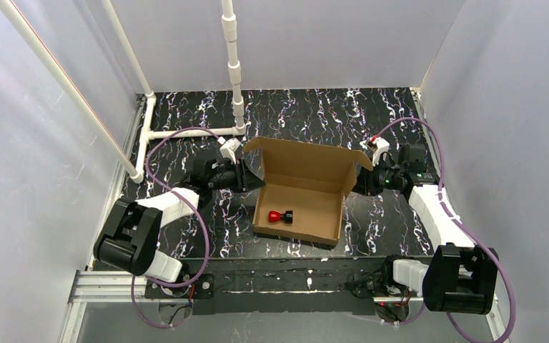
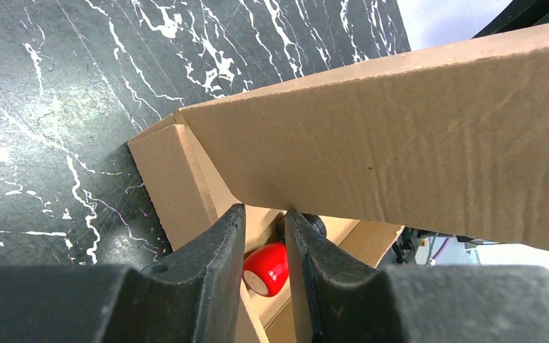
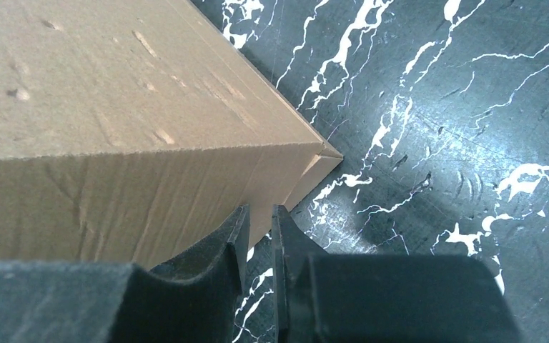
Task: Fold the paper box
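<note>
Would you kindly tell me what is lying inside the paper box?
A small red-and-black object lies on the paper box floor, which is otherwise bare; the floor directly beneath that object is covered.

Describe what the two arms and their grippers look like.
The left arm and right arm share one build: white links between bulky black joint housings, each trailed by a looping purple cable. The left gripper and right gripper have matte black, tapered fingers with flat inner faces.
</note>
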You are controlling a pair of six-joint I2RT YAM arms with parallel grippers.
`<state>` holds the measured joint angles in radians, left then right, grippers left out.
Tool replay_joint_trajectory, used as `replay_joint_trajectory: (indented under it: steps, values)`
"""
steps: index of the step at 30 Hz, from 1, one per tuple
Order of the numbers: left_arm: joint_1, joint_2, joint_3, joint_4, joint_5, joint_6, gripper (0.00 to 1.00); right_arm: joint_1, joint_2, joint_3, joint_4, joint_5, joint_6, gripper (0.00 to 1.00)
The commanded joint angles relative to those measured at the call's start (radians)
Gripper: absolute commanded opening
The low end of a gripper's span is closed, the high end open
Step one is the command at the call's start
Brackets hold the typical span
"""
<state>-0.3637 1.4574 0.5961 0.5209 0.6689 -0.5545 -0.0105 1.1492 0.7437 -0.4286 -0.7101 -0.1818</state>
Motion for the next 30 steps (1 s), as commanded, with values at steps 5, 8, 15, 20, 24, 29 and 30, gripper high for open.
replay_joint_trajectory:
  steps: [5,8,15,20,24,29,30]
  values:
    - [-0.004,-0.081,-0.043,0.005,-0.022,-0.009,0.25,0.009,-0.002,0.052,-0.043,-0.028,-0.071,0.26]
    - [-0.001,-0.087,-0.051,0.004,-0.026,-0.010,0.25,0.009,0.000,0.056,-0.044,-0.015,-0.084,0.26]
    - [0.002,-0.081,-0.045,0.001,-0.024,-0.009,0.25,0.042,0.018,0.063,-0.041,-0.008,-0.095,0.26]
    - [0.003,-0.083,-0.048,-0.001,-0.027,-0.007,0.25,0.052,0.023,0.064,-0.038,-0.001,-0.095,0.25]
    - [0.002,-0.087,-0.056,-0.001,-0.028,-0.014,0.25,0.055,0.022,0.065,-0.040,0.012,-0.097,0.25]
    - [0.003,-0.110,-0.078,-0.009,-0.041,-0.019,0.25,0.055,0.016,0.077,-0.061,0.062,-0.134,0.25]
    - [0.003,-0.115,-0.082,-0.011,-0.044,-0.019,0.25,0.055,0.013,0.078,-0.062,0.069,-0.140,0.25]
